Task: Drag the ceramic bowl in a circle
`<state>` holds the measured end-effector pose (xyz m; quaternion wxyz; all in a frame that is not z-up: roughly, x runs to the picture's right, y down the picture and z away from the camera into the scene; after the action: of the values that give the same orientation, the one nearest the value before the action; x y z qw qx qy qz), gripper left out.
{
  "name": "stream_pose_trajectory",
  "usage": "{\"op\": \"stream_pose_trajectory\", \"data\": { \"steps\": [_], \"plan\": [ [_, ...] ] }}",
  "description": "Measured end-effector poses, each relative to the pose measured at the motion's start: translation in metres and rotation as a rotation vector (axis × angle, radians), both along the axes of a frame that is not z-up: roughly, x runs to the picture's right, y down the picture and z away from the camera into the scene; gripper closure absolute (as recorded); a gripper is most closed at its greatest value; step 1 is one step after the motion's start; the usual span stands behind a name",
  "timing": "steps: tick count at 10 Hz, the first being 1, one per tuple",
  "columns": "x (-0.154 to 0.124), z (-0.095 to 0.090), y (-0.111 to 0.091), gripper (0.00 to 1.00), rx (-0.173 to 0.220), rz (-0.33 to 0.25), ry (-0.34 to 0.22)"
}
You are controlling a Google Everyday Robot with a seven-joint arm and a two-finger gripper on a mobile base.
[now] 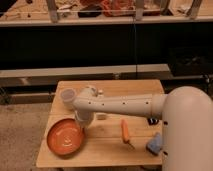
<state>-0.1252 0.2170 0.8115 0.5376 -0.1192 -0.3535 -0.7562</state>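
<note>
The ceramic bowl (64,138) is a wide, shallow orange-red dish with pale ring marks inside. It sits on the front left part of the wooden table (107,150). My white arm reaches from the right across the table. My gripper (81,124) points down at the bowl's far right rim, with the wrist housing above it hiding the contact point.
A small translucent plastic cup (67,95) stands just behind the arm's wrist at the back left. An orange stick-shaped object (125,132) lies mid-table. A blue sponge (154,144) lies at the front right. The table's left edge is close to the bowl.
</note>
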Motion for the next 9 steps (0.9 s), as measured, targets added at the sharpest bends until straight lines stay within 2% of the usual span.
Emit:
{"op": "stream_pose_trajectory", "data": {
  "steps": [2, 4, 9],
  "plan": [
    [0.003, 0.003, -0.004, 0.99, -0.01, 0.044, 0.014],
    [0.027, 0.009, -0.011, 0.99, -0.014, 0.1, 0.04],
    [0.044, 0.018, -0.024, 0.99, -0.023, 0.167, 0.071]
  ]
}}
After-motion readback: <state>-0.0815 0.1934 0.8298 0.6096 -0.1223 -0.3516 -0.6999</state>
